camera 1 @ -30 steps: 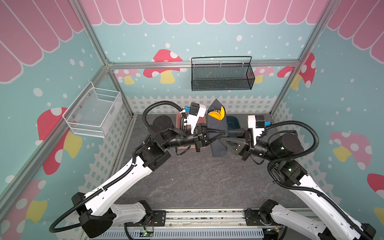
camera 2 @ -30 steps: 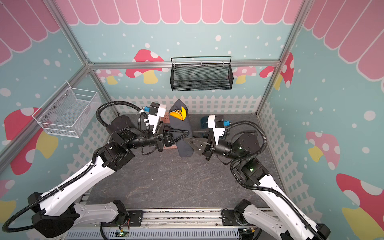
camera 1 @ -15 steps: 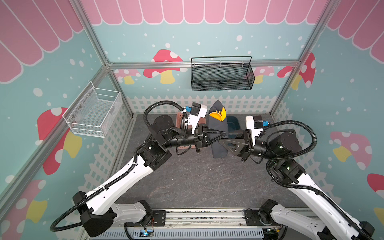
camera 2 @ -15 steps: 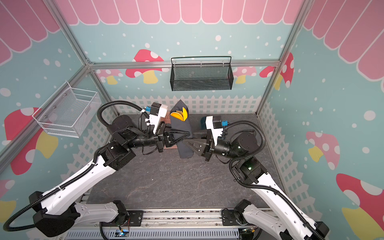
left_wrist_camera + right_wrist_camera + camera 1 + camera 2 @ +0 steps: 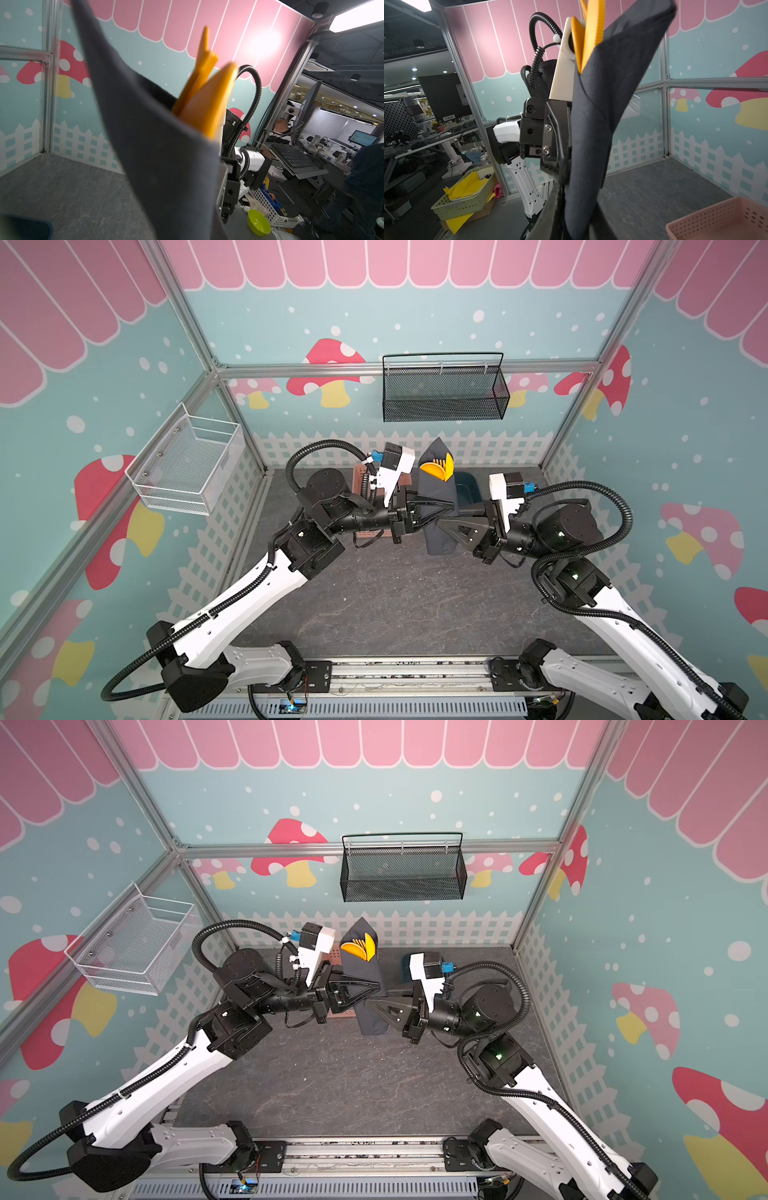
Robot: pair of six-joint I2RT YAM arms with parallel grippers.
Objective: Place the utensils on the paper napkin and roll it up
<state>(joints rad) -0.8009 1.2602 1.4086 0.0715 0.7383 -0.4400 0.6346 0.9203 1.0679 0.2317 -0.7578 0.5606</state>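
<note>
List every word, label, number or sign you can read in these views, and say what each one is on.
Nothing here reads as legible text.
Napkin and cutlery: no print.
Pink basket: no label.
White barcode sticker at the foot of the dark panel: too small to read.
Lit screen outside the cell: blurred.
Keyboard keys: too small to read.

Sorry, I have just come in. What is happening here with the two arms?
The rolled paper napkin is held upright above the table, the orange utensils sticking out of its top. The left claw is shut on its middle; the right claw is at its lower part, grip unclear.
</note>
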